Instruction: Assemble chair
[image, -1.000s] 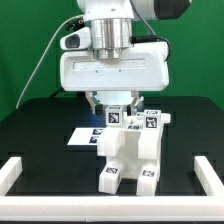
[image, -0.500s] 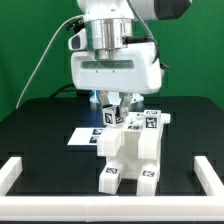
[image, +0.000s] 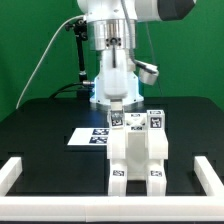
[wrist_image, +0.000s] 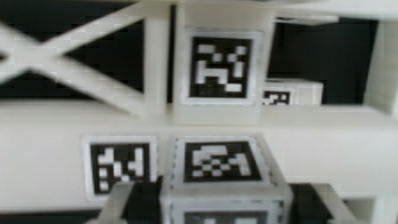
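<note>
Open table beside chair; rails outward

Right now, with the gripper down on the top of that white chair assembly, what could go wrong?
1. The gripper sits low over the top of the matte white blocky plastic chair; whether the jaws actually hold it is unclear, so a lift could slip.
2. The chair lies tipped over on the black table; a sideways pull might shift it.
3. The flat white marker board lies just beside the chair's base, which could scrape or catch on it if dragged.
</note>
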